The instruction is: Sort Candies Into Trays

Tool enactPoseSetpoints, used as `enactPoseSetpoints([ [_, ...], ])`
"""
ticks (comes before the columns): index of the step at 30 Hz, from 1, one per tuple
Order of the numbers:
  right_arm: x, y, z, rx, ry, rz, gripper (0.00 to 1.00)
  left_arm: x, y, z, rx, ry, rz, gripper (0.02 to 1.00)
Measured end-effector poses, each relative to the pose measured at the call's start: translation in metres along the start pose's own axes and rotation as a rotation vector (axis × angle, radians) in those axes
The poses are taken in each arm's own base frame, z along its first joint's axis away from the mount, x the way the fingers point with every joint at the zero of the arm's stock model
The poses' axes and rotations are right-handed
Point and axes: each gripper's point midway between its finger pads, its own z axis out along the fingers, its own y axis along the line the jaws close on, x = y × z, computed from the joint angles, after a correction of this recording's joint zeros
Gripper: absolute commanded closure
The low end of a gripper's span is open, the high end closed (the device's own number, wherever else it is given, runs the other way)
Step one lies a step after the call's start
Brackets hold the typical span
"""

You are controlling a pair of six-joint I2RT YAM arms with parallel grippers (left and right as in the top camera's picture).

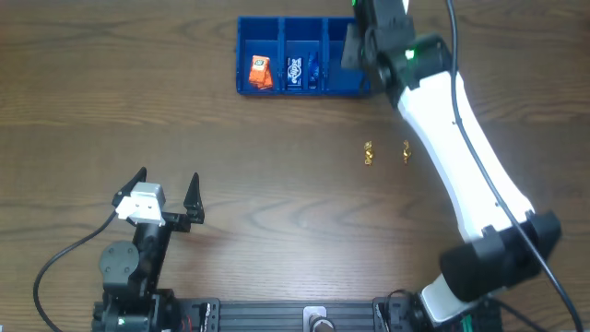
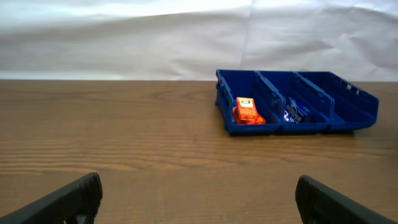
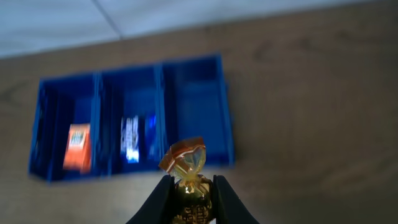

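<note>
A blue tray [image 1: 247,55] with three compartments stands at the far side of the table. Its left compartment holds an orange candy [image 1: 260,73]; the middle one holds blue candies [image 1: 301,70]. My right gripper [image 3: 189,193] is shut on a gold-wrapped candy [image 3: 185,163], lifted above the table just short of the tray [image 3: 196,106] and its right compartment. In the top view this gripper is hidden under the right arm's wrist [image 1: 383,41]. Two more gold candies [image 1: 369,153] [image 1: 406,151] lie on the wood nearer me. My left gripper [image 1: 169,195] stands open well above the table at the near left.
The wooden table [image 1: 138,111] has wide free room on the left and centre. The white right arm [image 1: 456,138] stretches diagonally over the right side. A white backdrop [image 2: 124,37] stands behind the table's far edge.
</note>
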Motion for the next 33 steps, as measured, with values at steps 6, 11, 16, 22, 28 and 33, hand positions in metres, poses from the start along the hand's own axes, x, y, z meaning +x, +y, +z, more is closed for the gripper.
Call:
enactPoseSetpoints([
  [6,0.032,0.005,0.086,0.054,0.106,-0.092,0.897,0.0,0.0,0.0,0.0,0.0,0.0,0.02],
  [11,0.051,-0.001,0.12,0.081,0.158,-0.112,0.893,0.0,0.0,0.0,0.0,0.0,0.0,0.02],
  [16,0.047,0.001,0.122,0.074,0.138,-0.11,0.838,0.0,0.0,0.0,0.0,0.0,0.0,0.023],
  [22,0.047,0.001,0.122,0.073,0.139,-0.119,0.584,0.0,0.0,0.0,0.0,0.0,0.0,0.023],
  [28,0.048,0.001,0.122,0.071,0.142,-0.142,0.485,0.0,0.0,0.0,0.0,0.0,0.0,0.02],
  [33,0.059,-0.002,0.118,0.084,0.189,-0.159,0.481,0.0,0.0,0.0,0.0,0.0,0.0,0.02],
])
